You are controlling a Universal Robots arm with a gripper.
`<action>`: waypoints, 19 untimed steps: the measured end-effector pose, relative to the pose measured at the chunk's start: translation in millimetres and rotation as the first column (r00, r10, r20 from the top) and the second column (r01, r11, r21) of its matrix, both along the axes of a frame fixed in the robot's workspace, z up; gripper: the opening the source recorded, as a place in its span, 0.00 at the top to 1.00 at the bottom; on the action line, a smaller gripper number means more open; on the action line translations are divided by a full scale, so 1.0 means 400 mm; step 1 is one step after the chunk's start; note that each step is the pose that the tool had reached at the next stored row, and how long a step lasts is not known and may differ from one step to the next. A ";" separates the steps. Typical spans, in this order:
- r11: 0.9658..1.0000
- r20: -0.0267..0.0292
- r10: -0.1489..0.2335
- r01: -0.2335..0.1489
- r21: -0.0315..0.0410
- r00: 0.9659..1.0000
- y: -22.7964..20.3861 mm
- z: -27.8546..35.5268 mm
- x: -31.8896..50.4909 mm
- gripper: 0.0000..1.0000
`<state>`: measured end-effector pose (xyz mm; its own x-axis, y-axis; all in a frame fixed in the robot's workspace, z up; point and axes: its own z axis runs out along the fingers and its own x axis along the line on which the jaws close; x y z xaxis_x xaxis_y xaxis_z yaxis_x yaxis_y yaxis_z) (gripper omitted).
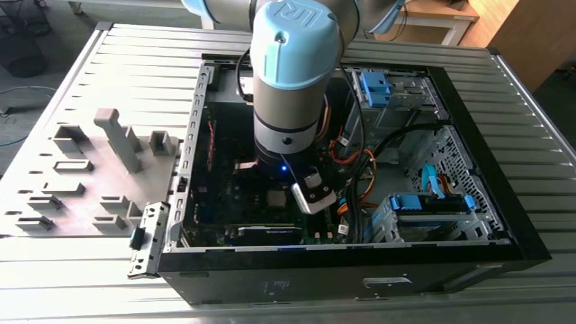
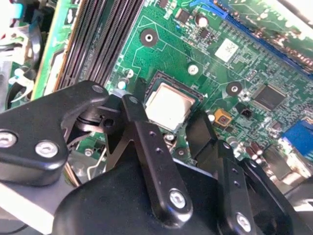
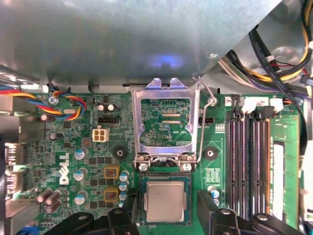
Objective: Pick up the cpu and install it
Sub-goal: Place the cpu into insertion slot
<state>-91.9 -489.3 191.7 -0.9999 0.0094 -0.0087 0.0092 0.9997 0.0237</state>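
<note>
The cpu [image 3: 166, 200], a small square chip with a plain silver top, lies flat in its socket on the green motherboard [image 3: 93, 161]; in the second wrist view the cpu [image 2: 168, 105] sits the same way. My gripper [image 3: 167, 204] is open, its black fingers [image 3: 128, 211] standing on either side of the chip with a gap to each edge. In the second wrist view the gripper [image 2: 165, 111] straddles the socket likewise. The socket's metal load plate [image 3: 165, 120] stands raised beside the chip, its lever [image 3: 208, 95] up. The arm [image 1: 288, 101] reaches down into the open computer case [image 1: 504, 202].
Black memory slots [image 3: 249, 156] run beside the socket, and bundled cables [image 3: 274, 54] hang near the case wall. Blue drive bays [image 1: 432, 202] fill the case on the exterior view's right. A grey fixture plate with blocks [image 1: 90, 175] lies on the exterior view's left.
</note>
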 end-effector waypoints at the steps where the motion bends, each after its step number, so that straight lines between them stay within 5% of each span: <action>1: 1.000 0.000 0.000 0.000 0.000 1.000 0.000 0.005 0.000 0.40; 6: 1.000 0.000 0.000 0.000 0.000 1.000 0.000 0.030 0.000 0.40; 14: 1.000 0.000 0.000 0.000 0.000 1.000 0.000 0.031 0.000 0.40; 19: 1.000 0.000 0.000 0.000 0.000 1.000 0.000 0.031 0.000 0.55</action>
